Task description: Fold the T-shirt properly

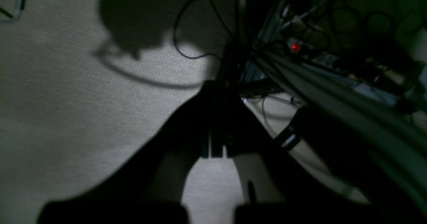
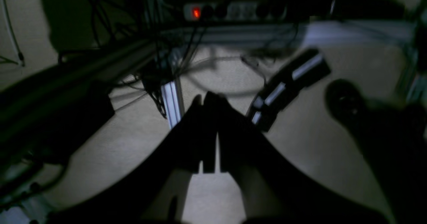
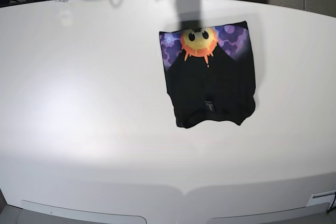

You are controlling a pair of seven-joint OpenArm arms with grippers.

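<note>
Black T-shirt (image 3: 210, 85) folded on the white desk (image 3: 79, 103).
Sun print shows at its far edge; left pincer (image 1: 213, 117) and right pincer (image 2: 208, 124) are clamped together, gripping nothing.

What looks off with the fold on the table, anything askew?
The T-shirt lies folded into a compact block on the white table, but not cleanly: the near edge is rounded and bunched with lumpy corners, and the sun-face print shows only along the far edge. No arm is over the table.
</note>
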